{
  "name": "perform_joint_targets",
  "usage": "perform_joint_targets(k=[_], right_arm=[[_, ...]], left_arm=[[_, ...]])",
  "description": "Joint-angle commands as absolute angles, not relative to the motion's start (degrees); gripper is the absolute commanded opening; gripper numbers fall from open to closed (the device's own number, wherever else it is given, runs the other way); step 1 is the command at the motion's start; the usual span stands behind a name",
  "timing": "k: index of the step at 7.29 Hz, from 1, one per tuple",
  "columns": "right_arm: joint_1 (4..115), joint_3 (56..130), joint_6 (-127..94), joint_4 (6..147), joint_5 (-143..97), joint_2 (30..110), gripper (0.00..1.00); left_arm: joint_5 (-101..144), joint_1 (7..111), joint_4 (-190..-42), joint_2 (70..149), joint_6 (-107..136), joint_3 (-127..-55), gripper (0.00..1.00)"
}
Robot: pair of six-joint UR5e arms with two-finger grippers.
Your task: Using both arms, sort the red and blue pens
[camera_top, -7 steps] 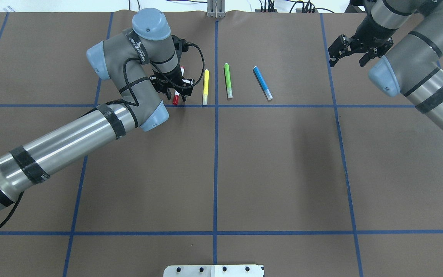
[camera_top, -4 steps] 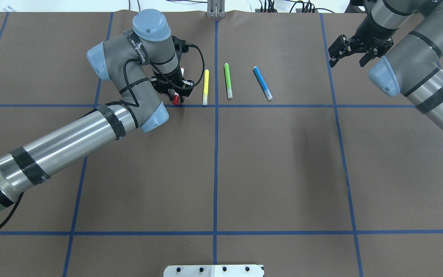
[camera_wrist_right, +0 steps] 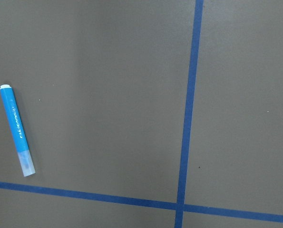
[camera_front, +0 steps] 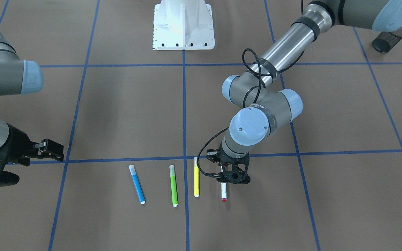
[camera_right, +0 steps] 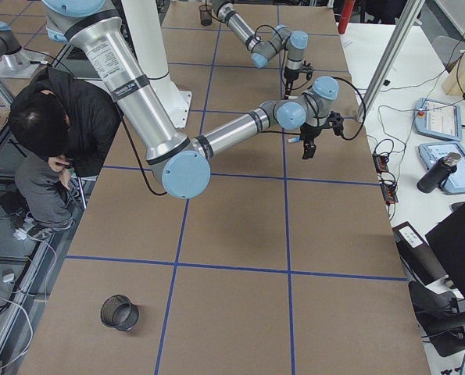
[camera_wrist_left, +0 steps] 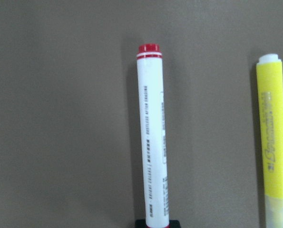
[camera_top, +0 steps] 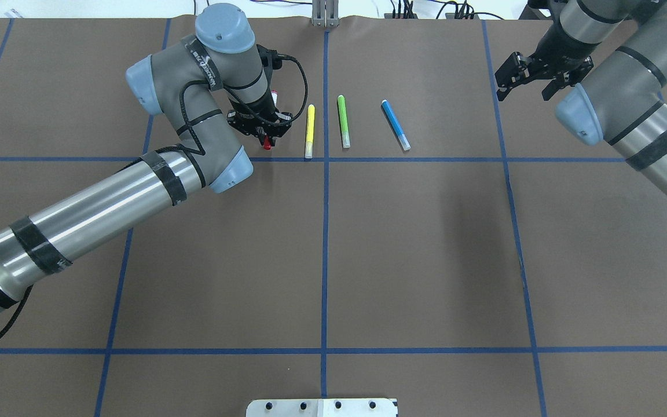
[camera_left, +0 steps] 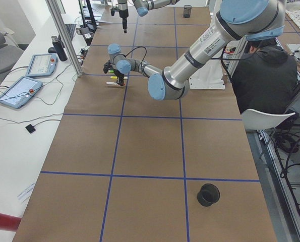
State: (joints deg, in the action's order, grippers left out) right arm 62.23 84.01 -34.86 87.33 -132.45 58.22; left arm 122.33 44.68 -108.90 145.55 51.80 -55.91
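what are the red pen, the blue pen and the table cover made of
The red pen looks like hard plastic: smooth white barrel, printed text. The blue pen is likely plastic too, with a frosted see-through cap. The table cover looks like matte brown paper, without shine.

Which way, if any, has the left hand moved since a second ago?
Yes. The left hand, holding the red pen, shifted up the overhead view, away from the blue tape line.
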Motion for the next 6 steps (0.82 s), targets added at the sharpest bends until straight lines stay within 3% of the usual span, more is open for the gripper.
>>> perform_joint_targets(k=[1, 3, 6], right_arm=[[62.1, 83.1, -39.2, 87.1, -132.5, 57.1, 1.00], [61.6, 79.9, -43.2, 84.8, -132.5, 53.3, 1.00], [56.4, 68.0, -42.8, 76.1, -126.6, 45.7, 0.99]], left_arm=[[122.8, 46.6, -104.3, 145.5, 52.4, -57.9, 0.00], [124.5, 48.5, -98.2, 145.5, 52.2, -61.2, 0.00], [131.0, 53.3, -89.4, 144.9, 50.5, -63.5, 0.00]])
